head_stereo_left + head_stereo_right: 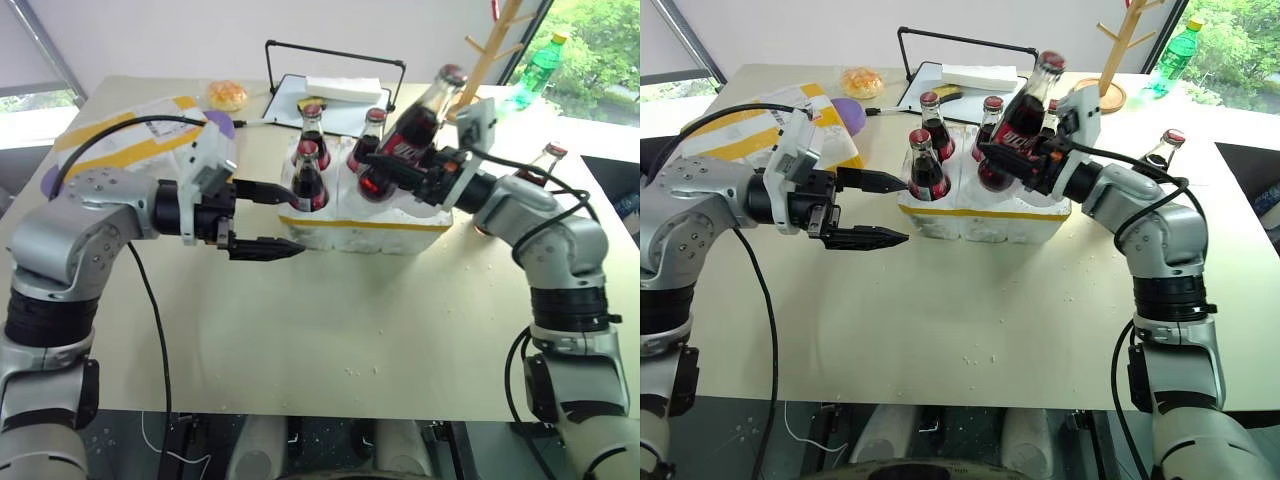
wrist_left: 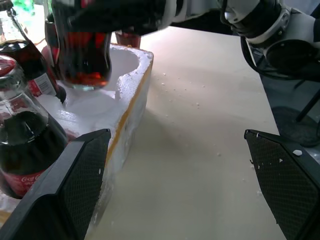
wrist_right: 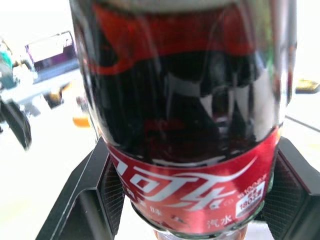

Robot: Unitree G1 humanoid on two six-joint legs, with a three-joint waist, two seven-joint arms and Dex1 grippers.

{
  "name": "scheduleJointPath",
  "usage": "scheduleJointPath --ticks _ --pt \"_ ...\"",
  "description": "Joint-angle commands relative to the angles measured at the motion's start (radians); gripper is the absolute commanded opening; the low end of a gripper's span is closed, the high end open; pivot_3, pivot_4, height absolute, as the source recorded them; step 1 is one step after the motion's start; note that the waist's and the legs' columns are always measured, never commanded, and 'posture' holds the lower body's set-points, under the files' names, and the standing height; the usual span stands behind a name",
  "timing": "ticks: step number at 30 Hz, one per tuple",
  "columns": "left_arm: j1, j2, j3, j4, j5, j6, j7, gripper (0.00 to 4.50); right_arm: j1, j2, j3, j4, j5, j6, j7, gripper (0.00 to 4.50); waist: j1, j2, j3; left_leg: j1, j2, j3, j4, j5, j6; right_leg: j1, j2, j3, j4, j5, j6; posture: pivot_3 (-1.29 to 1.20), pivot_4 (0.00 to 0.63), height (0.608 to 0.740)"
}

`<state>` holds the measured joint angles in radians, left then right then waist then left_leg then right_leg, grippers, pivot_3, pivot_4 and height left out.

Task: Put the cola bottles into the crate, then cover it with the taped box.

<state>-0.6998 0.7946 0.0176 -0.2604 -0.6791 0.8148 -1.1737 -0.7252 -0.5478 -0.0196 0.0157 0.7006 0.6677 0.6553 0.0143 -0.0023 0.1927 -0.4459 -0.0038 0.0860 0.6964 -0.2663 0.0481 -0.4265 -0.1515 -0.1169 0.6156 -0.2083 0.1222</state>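
The crate (image 1: 350, 228), white foam with a yellow band, sits mid-table. Four cola bottles (image 1: 308, 176) stand in its wells. My right gripper (image 1: 395, 165) is shut on another cola bottle (image 1: 418, 122), which leans with its cap to the right and its base just over the crate's front middle well. The right wrist view shows the label (image 3: 190, 200) between both fingers. One more cola bottle (image 1: 546, 160) stands on the table behind my right arm. My left gripper (image 1: 268, 218) is open, level, just left of the crate. The taped box (image 1: 130, 140) lies at the back left.
A green plastic bottle (image 1: 541, 62) and a wooden rack (image 1: 492, 55) stand at the back right. A black wire-handled tray (image 1: 335, 92) with a white pad is behind the crate. A bun (image 1: 228, 95) lies beside it. Foam crumbs dot the table's front.
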Motion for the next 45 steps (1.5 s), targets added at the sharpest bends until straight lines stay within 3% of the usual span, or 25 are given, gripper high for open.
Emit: scheduleJointPath --ticks 1,11,13,15,20,24,34,38,45 --pt "0.008 0.014 0.035 -0.045 -0.024 -0.008 0.015 4.50 -0.014 0.002 0.025 -0.029 -0.055 -0.063 0.073 2.83 -0.005 0.000 0.000 0.000 0.000 0.000 0.000 0.000 0.000 0.000 0.000 0.000 0.000 0.000 0.000 0.00 0.150 0.740" --pt "0.010 0.014 0.034 -0.052 -0.040 -0.007 0.039 4.50 -0.022 0.090 0.096 0.103 -0.217 -0.125 0.090 2.83 -0.008 0.000 0.000 0.001 0.000 0.000 0.000 0.000 0.000 0.000 0.000 0.000 0.000 0.000 0.000 0.00 0.150 0.740" --pt "0.005 0.012 0.030 -0.048 -0.040 -0.009 0.041 4.50 -0.032 0.110 0.090 0.138 -0.235 -0.122 0.078 3.87 -0.013 -0.001 0.000 0.002 0.000 0.000 0.000 0.000 -0.001 0.001 0.000 0.000 0.000 0.000 0.000 0.00 0.150 0.740" --pt "-0.003 0.008 0.024 -0.045 -0.040 -0.010 0.042 4.50 -0.035 0.124 0.083 0.158 -0.247 -0.121 0.074 4.48 -0.023 0.000 0.000 0.003 0.000 0.000 0.000 0.001 -0.001 0.002 0.000 0.000 0.000 0.000 0.000 0.00 0.150 0.740" --pt "-0.022 0.000 0.014 -0.031 -0.039 -0.015 0.039 4.50 -0.018 0.128 0.054 0.133 -0.268 -0.120 0.046 4.48 -0.027 0.000 0.000 0.004 0.001 0.000 0.000 0.001 -0.002 0.002 0.000 0.000 0.000 0.000 0.000 0.00 0.150 0.740" --pt "-0.028 -0.006 0.005 -0.023 -0.036 -0.020 0.035 4.50 0.056 0.088 -0.022 -0.014 -0.224 -0.062 0.013 4.48 -0.019 0.000 0.000 0.003 0.000 -0.001 0.000 0.001 -0.002 0.002 0.000 0.000 0.000 0.000 0.000 0.00 0.150 0.740" --pt "-0.068 -0.035 -0.033 0.035 -0.013 -0.047 0.004 4.50 0.481 -0.017 -0.403 -0.500 -0.084 0.152 -0.189 4.48 -0.001 -0.001 0.000 0.003 0.000 0.000 0.000 0.001 -0.002 0.002 0.000 0.000 -0.001 0.000 0.000 0.00 0.150 0.740" --pt "-0.101 -0.061 -0.056 0.073 0.003 -0.064 -0.011 4.50 0.560 -0.003 -0.551 -0.496 -0.101 0.146 -0.297 4.48 -0.002 0.000 0.000 0.003 0.000 0.000 0.000 0.001 -0.002 0.002 0.000 0.000 -0.001 0.000 0.000 0.00 0.150 0.740" --pt "-0.127 -0.085 -0.073 0.102 0.021 -0.082 -0.029 4.50 0.526 0.000 -0.561 -0.372 -0.166 0.075 -0.391 4.48 -0.004 0.000 -0.001 0.004 0.000 0.000 0.000 0.001 -0.002 0.002 0.000 0.001 0.000 0.000 0.000 0.00 0.150 0.740"
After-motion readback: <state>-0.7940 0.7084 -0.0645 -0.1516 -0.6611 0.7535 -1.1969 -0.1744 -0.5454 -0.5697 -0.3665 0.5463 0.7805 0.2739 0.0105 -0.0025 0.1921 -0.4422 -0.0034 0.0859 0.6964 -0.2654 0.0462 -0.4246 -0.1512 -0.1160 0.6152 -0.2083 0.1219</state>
